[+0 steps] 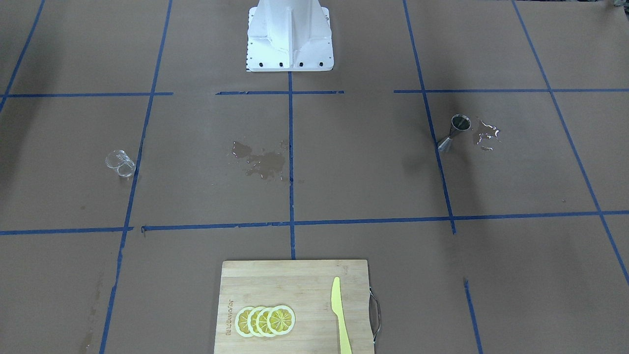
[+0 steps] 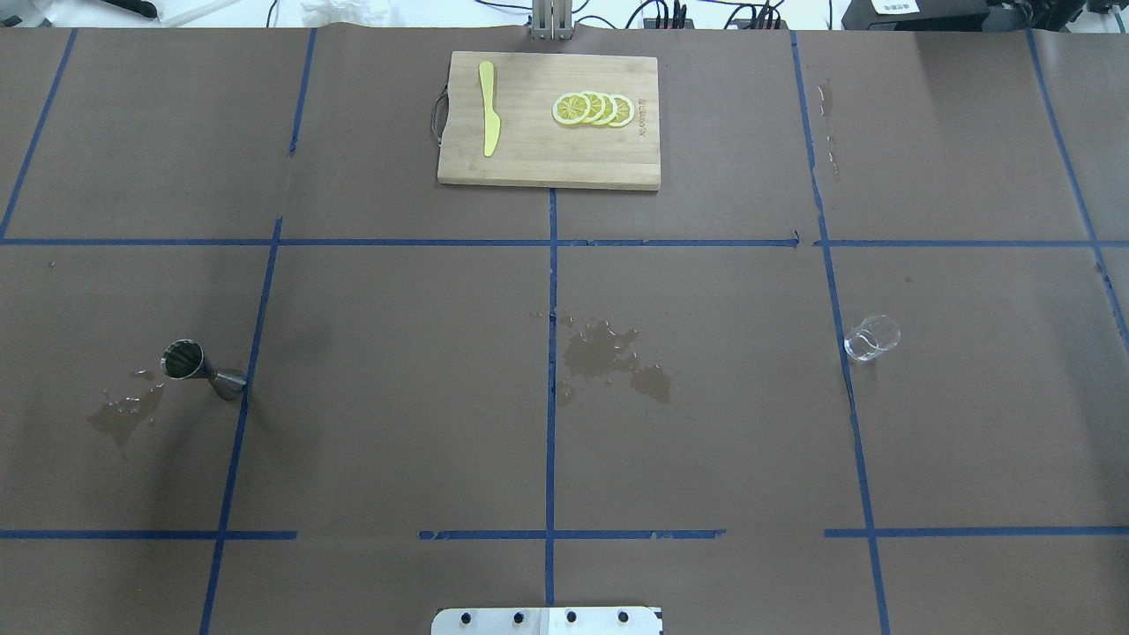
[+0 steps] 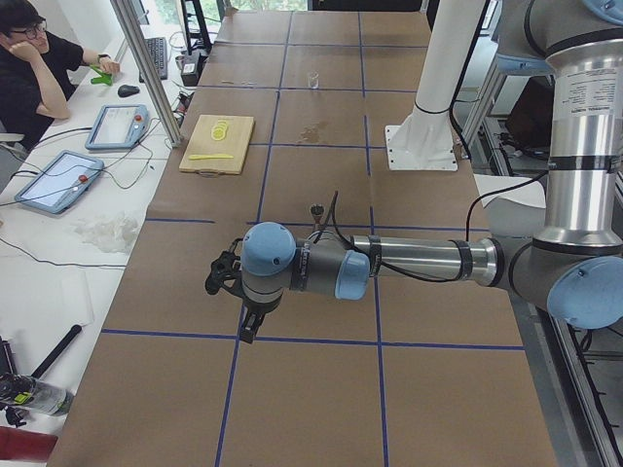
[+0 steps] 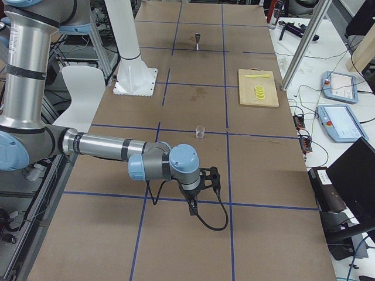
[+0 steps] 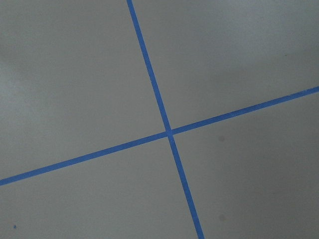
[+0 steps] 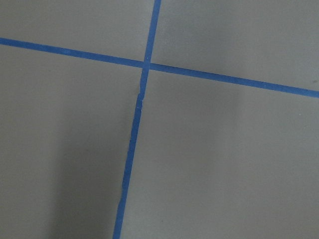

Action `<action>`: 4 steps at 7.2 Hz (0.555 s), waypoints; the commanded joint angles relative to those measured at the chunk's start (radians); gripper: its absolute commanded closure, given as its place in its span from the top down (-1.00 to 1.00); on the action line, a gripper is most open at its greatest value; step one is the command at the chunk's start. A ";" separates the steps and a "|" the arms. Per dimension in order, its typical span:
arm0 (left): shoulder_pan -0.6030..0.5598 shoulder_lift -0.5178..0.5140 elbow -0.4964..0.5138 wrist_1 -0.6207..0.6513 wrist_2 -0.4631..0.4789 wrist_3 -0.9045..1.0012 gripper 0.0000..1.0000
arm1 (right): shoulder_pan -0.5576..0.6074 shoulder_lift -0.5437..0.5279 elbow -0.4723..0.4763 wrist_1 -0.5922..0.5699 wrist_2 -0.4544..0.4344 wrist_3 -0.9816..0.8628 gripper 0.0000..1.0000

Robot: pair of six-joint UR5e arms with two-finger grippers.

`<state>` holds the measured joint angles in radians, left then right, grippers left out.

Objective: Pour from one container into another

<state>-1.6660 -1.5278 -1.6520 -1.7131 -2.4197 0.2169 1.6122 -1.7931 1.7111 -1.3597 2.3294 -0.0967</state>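
The left gripper (image 3: 249, 329) is shown only by a side camera. It is held well above the brown-paper-covered counter (image 2: 397, 423), close to a crossing of the blue tape lines (image 2: 550, 265). Whether its fingers are spread or pressed together cannot be told.

The small shiny steel jigger (image 2: 198, 370), two cones joined at a narrow waist, is stood upright in the left part of the counter with an open mouth turned up, just beside a tape line. A wet patch (image 2: 123, 414) is spread on the paper near it, on the side away from the centre. A larger dark stain (image 2: 609, 353) is seen at the middle of the counter, just beside the central tape line.

At the far edge a rectangular wooden cutting board (image 2: 547, 163) is laid. A yellow knife (image 2: 488, 119) is placed on its left part and four overlapping lemon slices (image 2: 593, 108) on its right part.

The small clear glass beaker (image 2: 871, 338) is stood upright in the right part of the counter, just beside a tape line and well apart from the jigger.

The right gripper (image 4: 191, 206) is likewise shown only by a side camera, pointed down well above the paper and apart from the beaker. Whether it is spread or closed cannot be told.
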 commanded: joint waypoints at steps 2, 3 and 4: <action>0.003 0.005 0.015 -0.003 -0.001 0.001 1.00 | -0.009 -0.011 0.053 -0.051 0.013 -0.001 1.00; 0.009 0.006 0.014 0.000 -0.002 0.001 1.00 | -0.009 -0.015 0.064 -0.052 0.024 -0.001 1.00; 0.009 0.017 0.014 -0.002 -0.002 0.001 1.00 | -0.009 -0.015 0.062 -0.052 0.024 -0.001 1.00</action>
<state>-1.6592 -1.5201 -1.6390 -1.7142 -2.4216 0.2176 1.6038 -1.8055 1.7677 -1.4083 2.3488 -0.0981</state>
